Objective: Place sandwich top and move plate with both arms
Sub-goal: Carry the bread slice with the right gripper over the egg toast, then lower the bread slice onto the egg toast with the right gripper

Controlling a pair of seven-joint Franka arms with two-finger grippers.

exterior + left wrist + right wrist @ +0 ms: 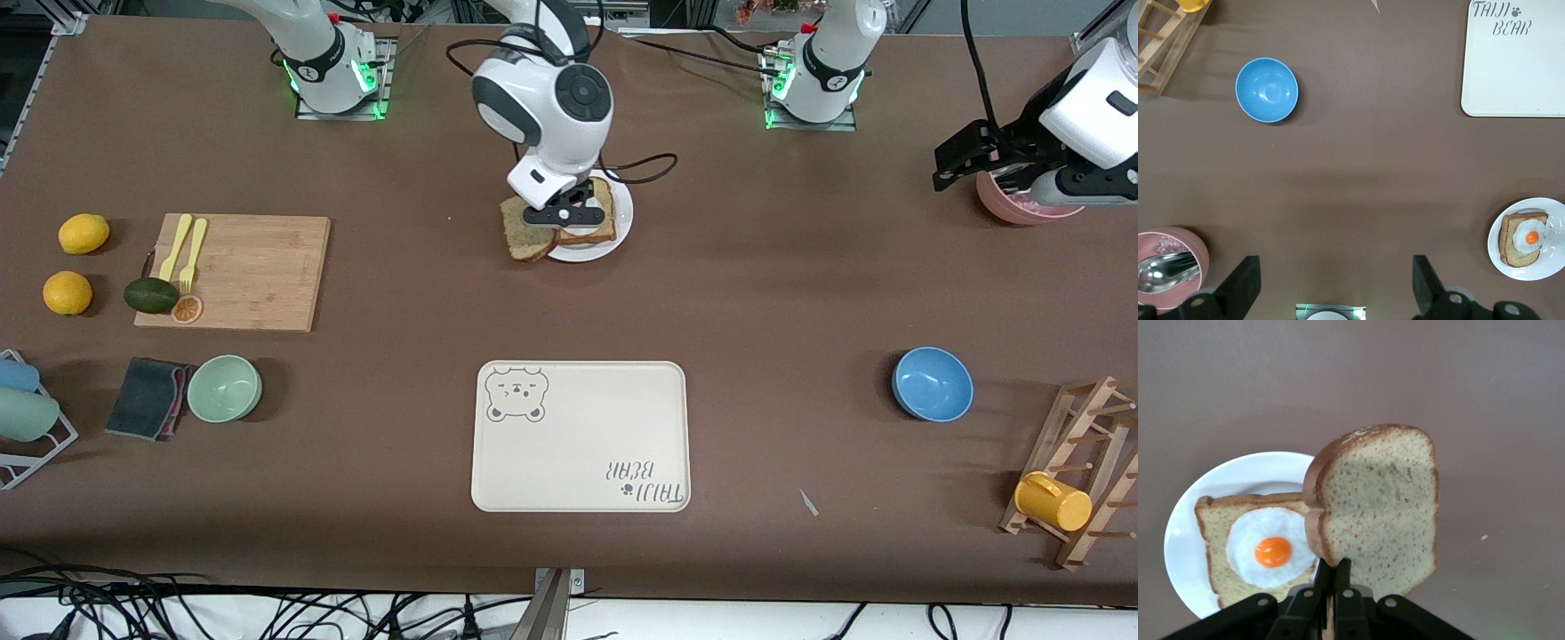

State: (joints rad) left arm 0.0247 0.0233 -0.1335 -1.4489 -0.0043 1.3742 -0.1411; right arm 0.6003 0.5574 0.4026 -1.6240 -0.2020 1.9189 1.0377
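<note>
Your right gripper [1333, 577] clamps the sandwich top [1378, 513] over the plate [1188, 520]; left gripper [1331, 287] waits, jaws wide — tray [580, 436] reads "TAIJI BEAR".

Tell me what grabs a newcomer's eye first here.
The right gripper, shut on the sandwich top, holds it over the edge of the plate, beside the egg-topped slice. Nearer the front camera lies the bear tray. The left gripper waits open over the pink bowl at its end of the table.
</note>
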